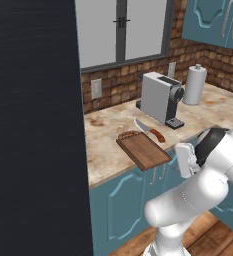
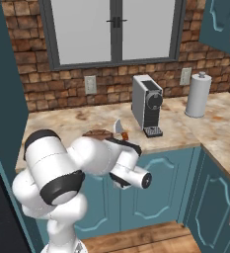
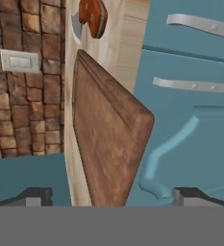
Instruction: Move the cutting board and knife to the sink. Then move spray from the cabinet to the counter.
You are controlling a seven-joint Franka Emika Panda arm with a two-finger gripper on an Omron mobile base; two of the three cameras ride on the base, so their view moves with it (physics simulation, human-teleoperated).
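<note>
The dark brown cutting board point(image 1: 144, 149) lies on the beige counter point(image 1: 105, 150), its near end jutting a little over the front edge. Just behind it rests the knife point(image 1: 150, 130), silver blade to the left and reddish handle to the right. In the hand view the cutting board point(image 3: 108, 144) appears at a slant straight ahead, with the knife point(image 3: 93, 17) beyond it. My gripper point(image 3: 114, 196) is open, its fingertips wide apart with nothing between them. It hovers in front of the counter edge, level with the board's near end. The right base view catches the board point(image 2: 97, 133) and knife point(image 2: 120, 127) behind my arm. The sink and the spray are out of view.
A grey coffee machine point(image 1: 160, 97) stands behind the knife, and a paper towel roll point(image 1: 195, 85) sits further right. Teal lower doors with metal handles point(image 3: 200, 24) run under the counter. A tall dark unit point(image 1: 33, 125) walls off the left. Teal wall cupboards point(image 1: 213, 20) hang at upper right.
</note>
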